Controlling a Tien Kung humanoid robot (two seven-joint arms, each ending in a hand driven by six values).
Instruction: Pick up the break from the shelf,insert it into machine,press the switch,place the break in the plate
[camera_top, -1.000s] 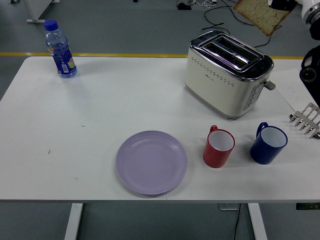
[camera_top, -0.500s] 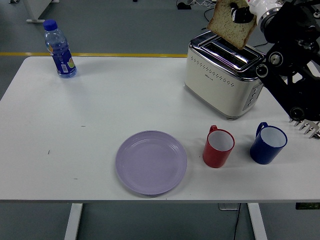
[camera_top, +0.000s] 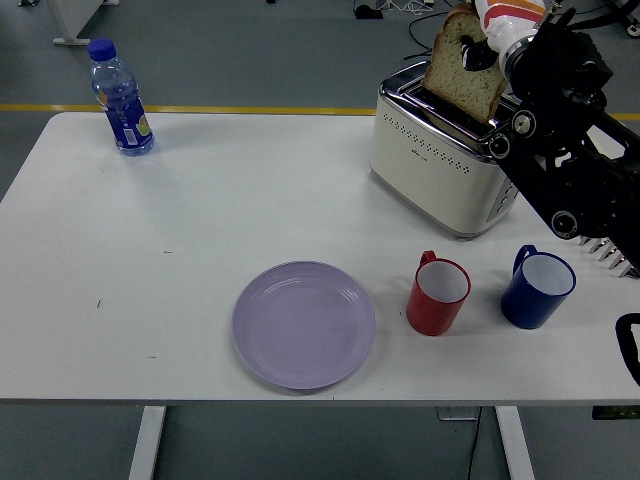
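A: Right hand (camera_top: 492, 40)?
B: It is reaching in from the right edge on a black arm (camera_top: 565, 150), and its fingers (camera_top: 478, 57) are pinching the slice of bread (camera_top: 462, 62) at the top right part. One dark fingertip is showing on the bread's front face.

A: Where is the bread sitting?
B: It is standing upright, slightly tilted, with its lower edge right at the slots of the toaster (camera_top: 452, 150). Whether it is already inside a slot is hard to tell, because most of the slice is still showing above the chrome top.

A: Toaster position?
B: It is sitting on the white desk (camera_top: 200, 220), toward the far right, and the arm is covering its right end.

A: Plate?
B: The lilac plate (camera_top: 303, 324) is lying near the front edge, well apart from the toaster, with nothing on it.

A: Other stuff?
B: A red mug (camera_top: 438, 293) and a blue mug (camera_top: 536, 288) are standing side by side in front of the toaster. A water bottle (camera_top: 119, 98) with a blue cap is standing at the far left corner. A metal rack (camera_top: 612, 252) is peeking out at the right edge, behind the arm.
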